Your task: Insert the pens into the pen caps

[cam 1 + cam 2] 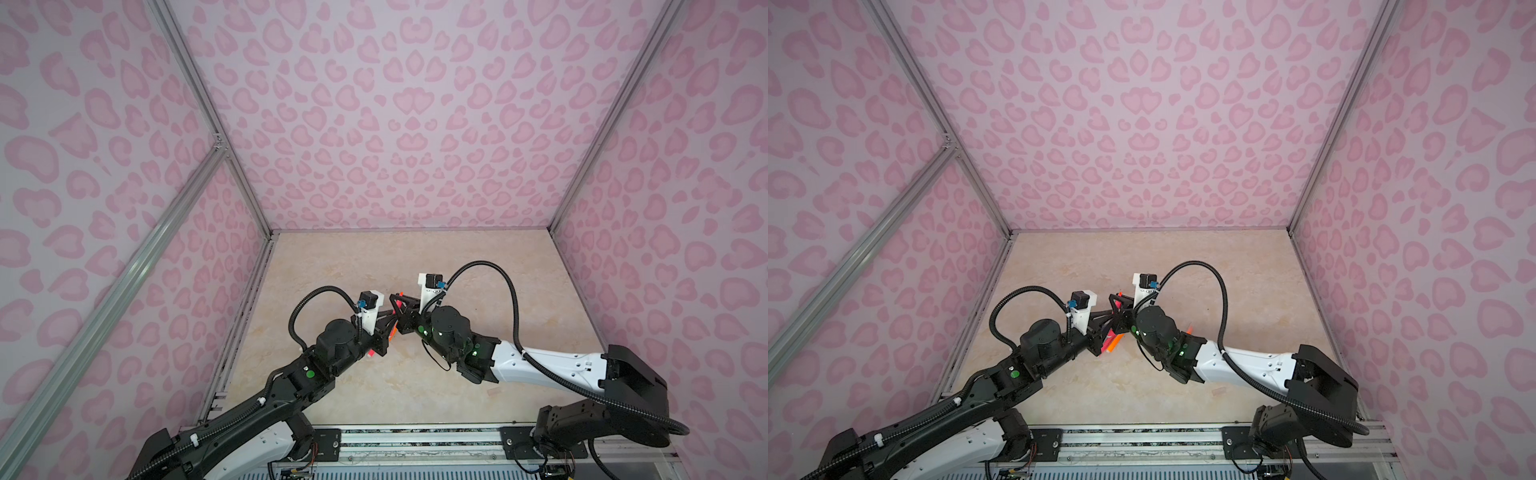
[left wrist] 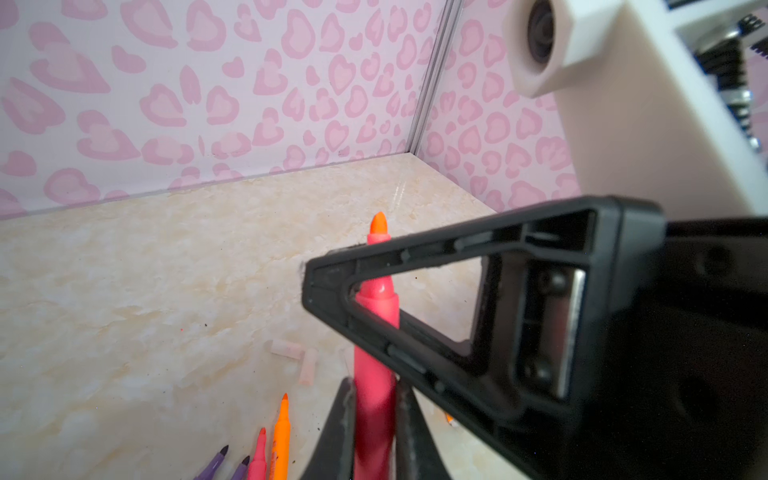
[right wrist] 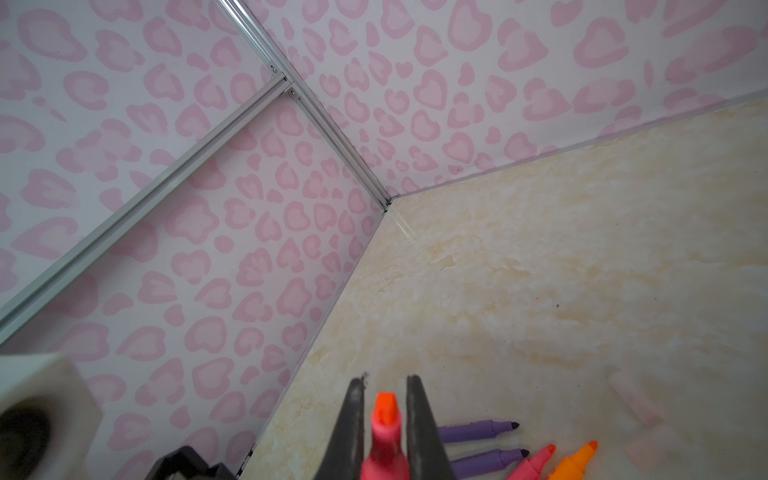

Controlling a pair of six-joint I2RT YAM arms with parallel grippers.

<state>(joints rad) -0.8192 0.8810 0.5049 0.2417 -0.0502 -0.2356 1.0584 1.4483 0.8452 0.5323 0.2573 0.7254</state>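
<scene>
Closest to the lens, your left gripper [image 2: 376, 382] has its fingers [image 2: 340, 415] tight beside both sides of the pink-red pen [image 2: 376, 307]. You cannot tell whether they press on it or stand just off it. Your right gripper [image 3: 386, 379] is clamped on the same pen, nearer its orange-tinted tip. In both top views the two meet over the middle of the table [image 1: 415, 266], with the pen raised off it. Beneath them lie two purple pens [image 3: 478, 430], a second pink-red pen [image 3: 536, 459] and an orange pen [image 3: 577, 457], side by side. Two clear pen caps [image 2: 286, 348] lie near their tips, and a third cap [image 1: 494, 392] sits near you, to the right.
</scene>
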